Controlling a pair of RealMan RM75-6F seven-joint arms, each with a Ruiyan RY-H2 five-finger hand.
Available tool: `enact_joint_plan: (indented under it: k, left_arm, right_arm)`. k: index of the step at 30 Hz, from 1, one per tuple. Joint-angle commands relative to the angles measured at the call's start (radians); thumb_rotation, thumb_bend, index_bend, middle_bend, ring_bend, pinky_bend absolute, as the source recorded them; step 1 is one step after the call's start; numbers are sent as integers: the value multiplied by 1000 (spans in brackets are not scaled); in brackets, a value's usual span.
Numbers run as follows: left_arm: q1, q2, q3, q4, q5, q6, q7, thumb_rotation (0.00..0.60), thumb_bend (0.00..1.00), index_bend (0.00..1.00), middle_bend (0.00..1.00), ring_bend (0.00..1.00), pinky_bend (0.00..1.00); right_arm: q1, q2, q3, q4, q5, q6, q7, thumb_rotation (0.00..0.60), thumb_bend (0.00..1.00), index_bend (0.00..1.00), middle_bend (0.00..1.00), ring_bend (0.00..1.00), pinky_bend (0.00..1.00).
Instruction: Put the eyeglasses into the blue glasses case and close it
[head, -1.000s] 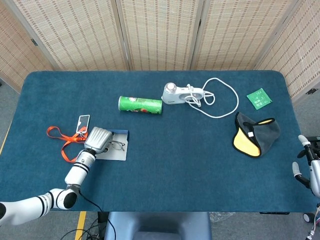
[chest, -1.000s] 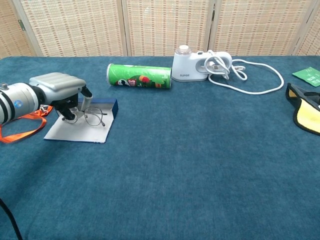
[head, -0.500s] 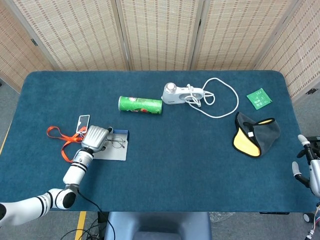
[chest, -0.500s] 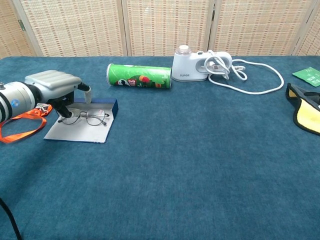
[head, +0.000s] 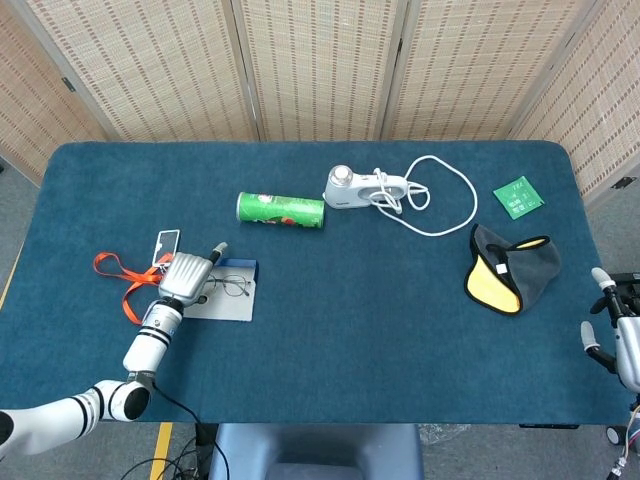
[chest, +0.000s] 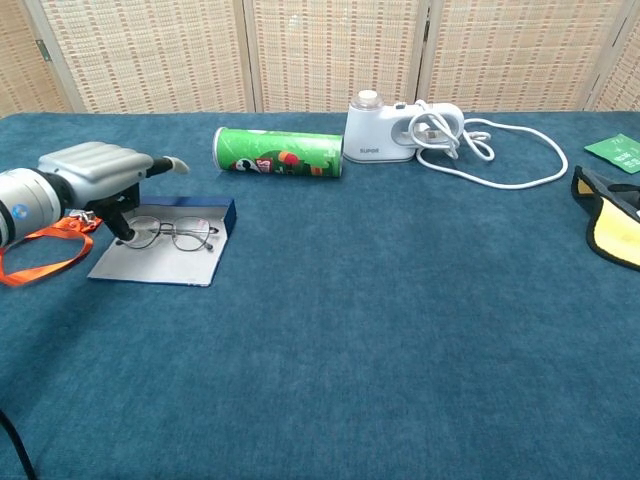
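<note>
Two views, differing in reach. Head view: whole table (head: 330, 330), with left hand (head: 186, 276) at 8 o'clock from table centre and right hand (head: 612, 335) cut by the frame edge at 4 o'clock, off the table's corner. Chest view: only the left hand (chest: 95, 170), seen side-on, fingers pointing down at the glasses (chest: 172, 233); no right hand there.

Glasses (head: 231, 288) lying folded on the open case (head: 226, 298), a flat grey sheet with a blue lip (chest: 218, 209) at its far edge. Left hand just beside the glasses at their 9 o'clock, thumb stuck out toward 2 o'clock, fingers apart and holding nothing; fingertips close to the near temple, contact impossible to judge.

Compared with a second ago: left hand pulled back toward 9 o'clock, no longer covering the glasses; thumb, curled down then, now raised and extended. Glasses settled flatter and a little nearer the case's left side. Right hand unmoved.

Elsewhere: lanyard (head: 118, 270) and card (head: 167, 246) at 10 o'clock from the left hand; can (head: 281, 210) on its side; white device (head: 352, 188) with looped cable (head: 450, 200); green card (head: 519, 196); grey-yellow pouch (head: 510, 268), cut off at the right edge in the chest view.

Right hand only partly visible: fingers seemingly apart, nothing held.
</note>
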Motion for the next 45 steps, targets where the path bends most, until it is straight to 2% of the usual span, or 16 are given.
enact_joint_plan:
  k: [1, 10, 22, 38, 45]
  left_arm:
    - [-9, -32, -1, 41, 3, -19, -4, 600, 334, 15, 1000, 1000, 1000]
    - [-34, -99, -27, 152, -7, -47, -8, 600, 334, 17, 1000, 1000, 1000]
    - [-46, -127, -78, 218, -38, -51, -26, 600, 333, 23, 1000, 1000, 1000]
    - [-3, -34, -62, -3, -36, -2, 9, 600, 334, 24, 1000, 1000, 1000]
    - [56, 31, 3, -129, 70, 78, -21, 600, 333, 36, 1000, 1000, 1000]
  right_arm:
    - [0, 1, 0, -2, 0, 0, -2, 600, 459, 88, 475, 361, 239]
    - [-4, 4, -1, -8, 6, 2, -8, 600, 458, 89, 475, 366, 239]
    - [-5, 0, -1, -1, 11, -1, -2, 600, 458, 89, 475, 368, 238]
    - [-8, 0, -2, 4, 8, 4, 6, 600, 458, 89, 477, 372, 239]
    - [-6, -1, -2, 2, 5, 2, 2, 600, 458, 89, 477, 373, 239]
